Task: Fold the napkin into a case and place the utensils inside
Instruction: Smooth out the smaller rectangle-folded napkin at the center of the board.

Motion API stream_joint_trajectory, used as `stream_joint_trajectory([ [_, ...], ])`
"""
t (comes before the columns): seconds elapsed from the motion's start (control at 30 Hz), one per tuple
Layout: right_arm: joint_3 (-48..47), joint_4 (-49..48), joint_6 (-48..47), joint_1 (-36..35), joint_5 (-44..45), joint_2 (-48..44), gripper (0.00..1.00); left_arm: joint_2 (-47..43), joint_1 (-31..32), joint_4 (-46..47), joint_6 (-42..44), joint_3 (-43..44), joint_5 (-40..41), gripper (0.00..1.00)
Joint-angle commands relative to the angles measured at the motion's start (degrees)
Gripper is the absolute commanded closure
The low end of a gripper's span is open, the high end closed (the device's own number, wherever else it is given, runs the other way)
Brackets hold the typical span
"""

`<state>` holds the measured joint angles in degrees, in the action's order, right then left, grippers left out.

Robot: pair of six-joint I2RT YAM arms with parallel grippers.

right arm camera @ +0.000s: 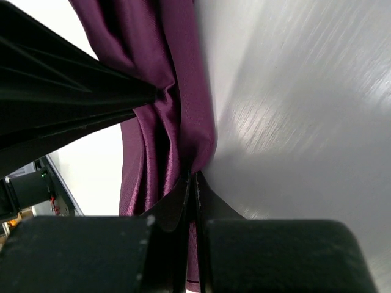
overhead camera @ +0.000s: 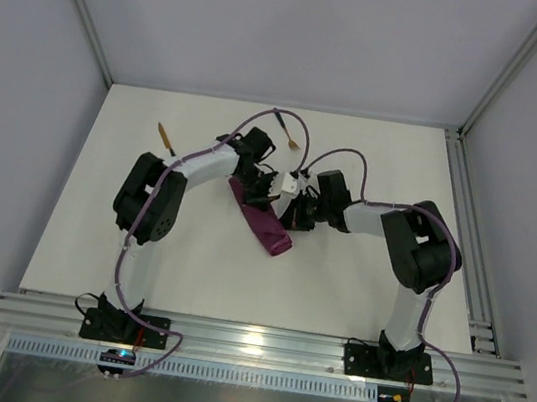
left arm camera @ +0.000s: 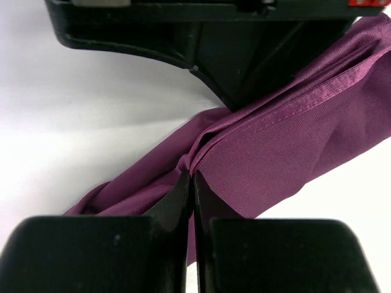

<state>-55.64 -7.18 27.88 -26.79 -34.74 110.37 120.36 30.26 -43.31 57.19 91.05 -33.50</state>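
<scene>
The magenta-purple napkin (overhead camera: 263,225) lies bunched into a long crumpled strip in the middle of the table. My left gripper (overhead camera: 258,189) is at its far end, and in the left wrist view the left gripper (left arm camera: 192,176) is shut on a fold of the napkin (left arm camera: 293,134). My right gripper (overhead camera: 294,211) is close beside it, and in the right wrist view the right gripper (right arm camera: 194,177) is shut on a gathered edge of the napkin (right arm camera: 165,91). The utensils lie apart from the cloth: a fork (overhead camera: 289,136) at the back centre and a knife (overhead camera: 165,135) at the back left.
The two grippers nearly touch over the cloth. The black body of the right gripper (left arm camera: 256,55) fills the top of the left wrist view. A metal frame rail (overhead camera: 466,231) runs along the table's right side.
</scene>
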Motion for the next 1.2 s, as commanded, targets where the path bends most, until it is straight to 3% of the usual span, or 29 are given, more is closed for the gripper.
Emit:
stream_joint_trajectory([
  [0.0,1.5,0.9,-0.4,-1.1,-0.1,-3.0,0.96,0.3,0.8,0.9,-1.4,0.9,0.9,1.0],
  [0.17,0.5,4.9,-2.7,-0.8,2.3,-6.9,0.71,0.8,1.7,2.3,-2.9,-0.2,2.2,1.0],
  [0.4,-2.5,15.8,-5.1,2.2,11.4,-12.3,0.66,0.9,1.9,2.4,-3.0,-0.1,2.9,1.0],
  [0.57,1.4,12.6,-2.5,2.4,12.8,-17.8,0.72,1.4,2.3,1.7,-3.0,0.4,3.4,1.0],
  [0.7,7.1,5.3,0.7,1.7,10.7,-24.0,0.88,1.5,2.3,1.8,-3.2,0.6,3.7,1.0],
  [0.77,9.9,-0.4,3.1,0.9,8.8,-24.5,0.91,1.7,2.4,1.7,-3.3,0.7,3.8,1.0],
  [1.03,11.4,-13.9,8.4,-2.4,5.7,-16.9,0.96,1.8,2.4,1.2,-3.9,1.1,4.3,0.99],
  [1.17,11.3,-11.9,8.4,-2.3,7.8,-13.1,0.96,2.1,2.5,1.5,-5.1,1.6,4.9,0.96],
])
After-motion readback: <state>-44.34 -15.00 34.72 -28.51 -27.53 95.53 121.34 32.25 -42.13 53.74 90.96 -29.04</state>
